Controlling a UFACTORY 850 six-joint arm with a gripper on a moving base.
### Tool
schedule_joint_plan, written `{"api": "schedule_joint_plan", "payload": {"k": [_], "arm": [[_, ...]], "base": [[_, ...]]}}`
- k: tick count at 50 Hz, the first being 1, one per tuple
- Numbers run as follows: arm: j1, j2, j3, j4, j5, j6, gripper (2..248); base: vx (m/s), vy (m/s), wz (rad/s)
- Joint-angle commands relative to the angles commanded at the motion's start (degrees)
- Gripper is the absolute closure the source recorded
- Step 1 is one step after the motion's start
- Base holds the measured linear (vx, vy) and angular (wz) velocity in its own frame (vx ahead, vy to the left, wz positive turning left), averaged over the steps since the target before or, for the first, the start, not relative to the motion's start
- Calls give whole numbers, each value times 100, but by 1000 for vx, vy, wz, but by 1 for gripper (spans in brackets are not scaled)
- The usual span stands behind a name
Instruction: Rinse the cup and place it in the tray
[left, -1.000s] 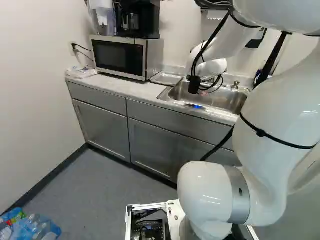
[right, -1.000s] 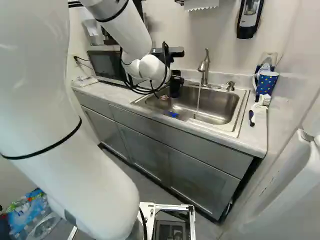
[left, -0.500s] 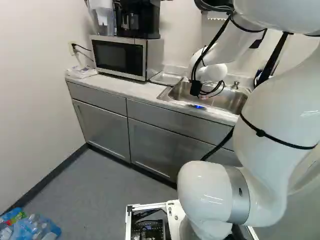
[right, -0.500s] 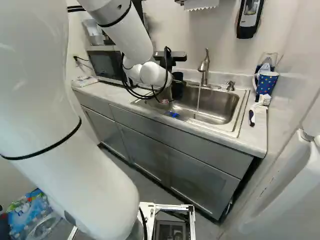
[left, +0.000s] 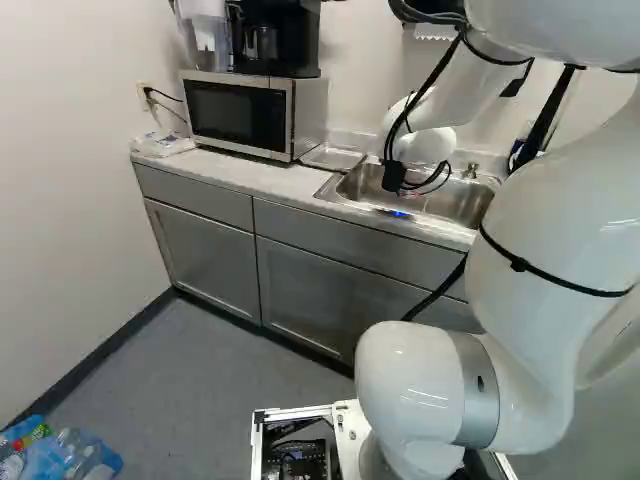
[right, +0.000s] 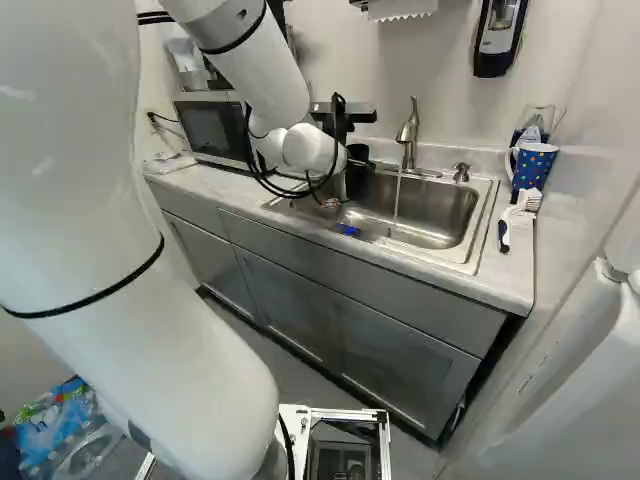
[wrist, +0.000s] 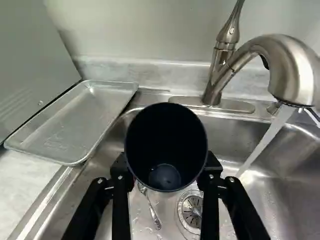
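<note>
Over the sink, the black gripper (right: 353, 183) is mostly hidden behind the wrist in the right base view. In the wrist view the gripper (wrist: 166, 186) is shut on a dark cup (wrist: 166, 135), one finger at each side. The cup's open mouth faces the wrist camera, showing its inside. Water (wrist: 265, 142) runs from the faucet (wrist: 287, 60) beside the cup and falls into the sink (wrist: 300, 155), apart from it. A metal tray (wrist: 75, 122) lies on the counter, on the cup's other side.
A spoon (wrist: 150, 207) lies in the sink near the drain (wrist: 192, 211). The microwave (left: 250, 112) stands beside the tray. A spotted blue mug (right: 532, 165) and a brush (right: 518, 212) are at the counter's far right in the right base view.
The wrist, with the cup in the gripper, has shifted slightly to the right in both base views, and the cup's tilt has altered a little. The base has stayed put.
</note>
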Motion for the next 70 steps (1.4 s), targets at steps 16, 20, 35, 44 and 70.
{"api": "schedule_joint_plan", "payload": {"k": [16,20,35,44,70], "arm": [[-227,-132,-135,0,-103,0,124],[-283,-167,-172,0,-146,0,124],[-495,-292,-302,0,-385,0,124],[-617,-321,-333,0,-558,0,124],[-881,-347,-360,0,-575,0,124]], "base": [[0,0,0],[0,0,0],[0,0,0],[0,0,0],[0,0,0]]}}
